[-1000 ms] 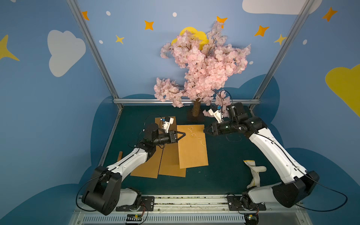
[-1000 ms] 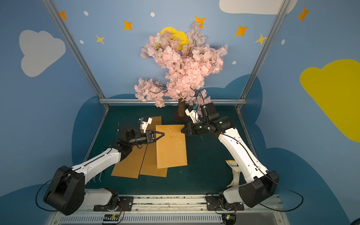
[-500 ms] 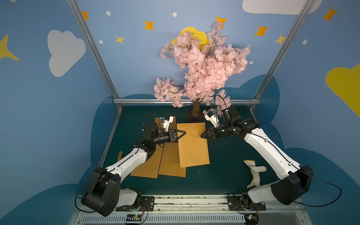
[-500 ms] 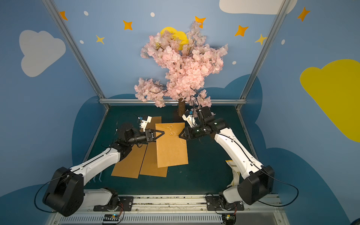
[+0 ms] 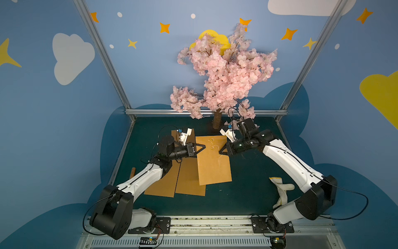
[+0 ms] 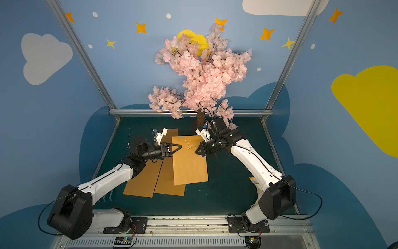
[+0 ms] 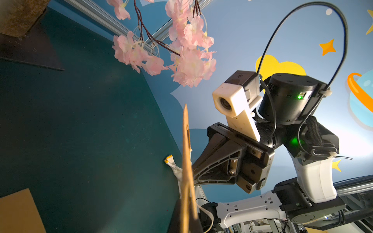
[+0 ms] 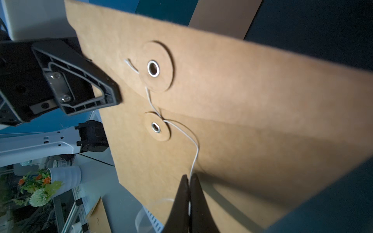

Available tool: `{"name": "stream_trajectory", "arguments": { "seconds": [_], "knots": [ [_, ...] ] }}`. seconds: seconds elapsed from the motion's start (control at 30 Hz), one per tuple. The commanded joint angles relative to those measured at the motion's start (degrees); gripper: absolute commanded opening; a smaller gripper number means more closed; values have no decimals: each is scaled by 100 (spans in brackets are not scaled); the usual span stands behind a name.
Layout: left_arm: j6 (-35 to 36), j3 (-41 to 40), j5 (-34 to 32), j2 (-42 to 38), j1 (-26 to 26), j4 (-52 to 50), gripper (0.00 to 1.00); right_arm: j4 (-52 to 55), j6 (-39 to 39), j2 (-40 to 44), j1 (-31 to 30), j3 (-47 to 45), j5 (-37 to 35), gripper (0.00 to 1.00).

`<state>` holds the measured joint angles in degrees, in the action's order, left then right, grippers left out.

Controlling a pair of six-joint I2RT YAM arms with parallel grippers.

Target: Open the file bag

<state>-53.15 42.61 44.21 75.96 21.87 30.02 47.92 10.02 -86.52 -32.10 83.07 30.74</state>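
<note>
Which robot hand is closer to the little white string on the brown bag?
Right. The right gripper is pinched shut on the string itself. The left gripper grips the side edge of the bag, apart from the string.

Before the tree (image 5: 224, 71), file bag (image 5: 213, 166) overlaps envelopes (image 5: 188, 181).

White arm shells (image 5: 142, 183), black joints (image 5: 112, 213), looped black cables (image 7: 345, 36), ribbed black fingers (image 8: 80, 80), probably steel screws (image 8: 55, 75)
</note>
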Motion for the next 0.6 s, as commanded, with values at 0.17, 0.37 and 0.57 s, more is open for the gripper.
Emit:
{"name": "stream_trajectory", "arguments": {
  "seconds": [0.17,0.37,0.57],
  "knots": [
    [62,11,123,14,-1,94,2,105,4,5,19,476,-138,0],
    [170,-8,37,6,137,-5,3,57,108,-423,37,1217,-78,0],
    [233,18,-161,122,311,-12,2,-101,287,-970,-127,2079,444,0]
  ]
}}
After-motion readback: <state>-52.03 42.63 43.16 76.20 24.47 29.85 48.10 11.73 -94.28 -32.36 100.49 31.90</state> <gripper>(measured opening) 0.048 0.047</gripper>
